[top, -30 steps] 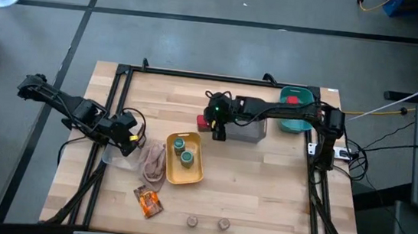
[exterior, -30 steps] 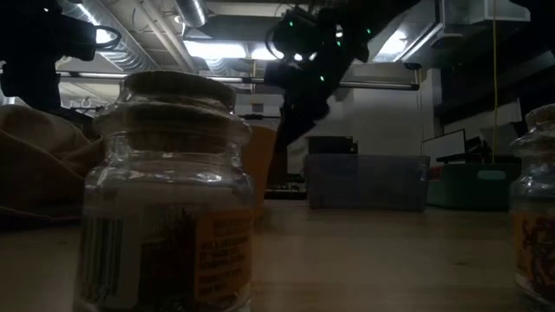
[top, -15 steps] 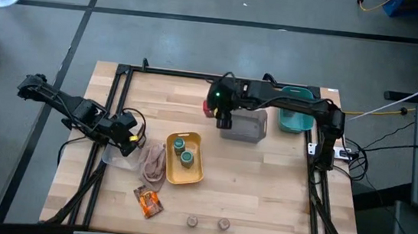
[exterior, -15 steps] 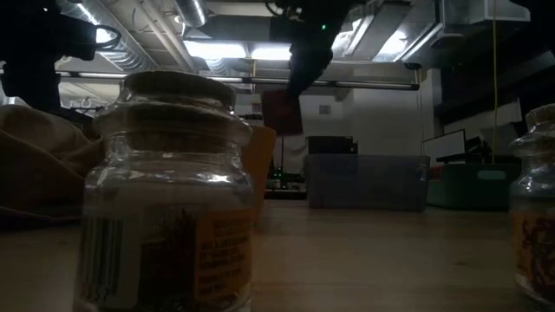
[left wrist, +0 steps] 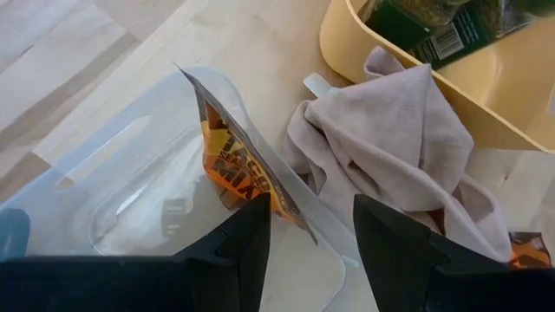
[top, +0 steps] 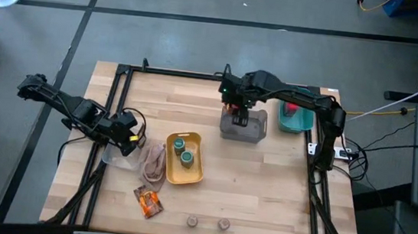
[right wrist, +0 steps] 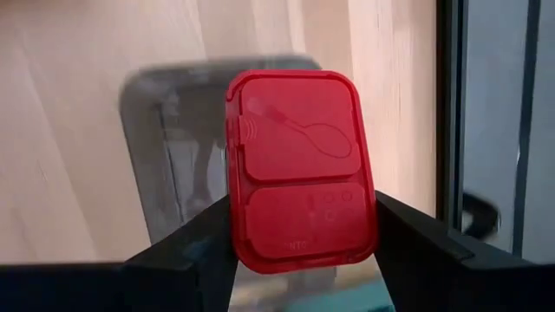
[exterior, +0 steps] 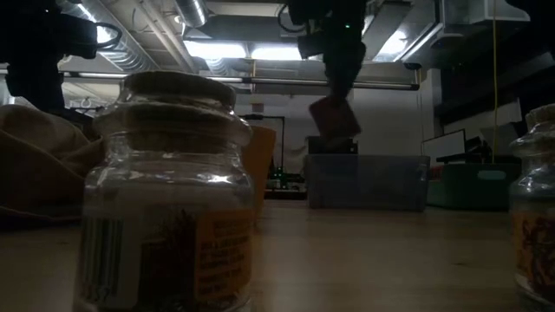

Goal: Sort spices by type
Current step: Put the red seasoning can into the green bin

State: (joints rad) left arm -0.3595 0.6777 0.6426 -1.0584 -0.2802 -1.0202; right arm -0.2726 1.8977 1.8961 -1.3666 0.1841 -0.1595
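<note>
R gripper [right wrist: 299, 234]: mine, closed on red block [right wrist: 299, 169], held in air above grey tray [top: 244, 124]. L gripper [left wrist: 312, 234]: mine, part open and empty over orange-brown sachet [left wrist: 234, 160] in clear tray [left wrist: 104, 165], beside beige cloth [left wrist: 390, 156]. Green-lidded jars [top: 183, 150]: in yellow tray [top: 188, 173].

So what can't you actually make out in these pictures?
- Right gripper, high view: its own arm hides the red block it holds.
- Grey tray: contents hidden by that gripper.
- Teal tray: partly under the arm.
- Two round jars: too small to read.
- Low view: a near jar blocks the table behind.
- Left gripper: the sachet stands at its fingers, partly hidden; contact unclear.
</note>
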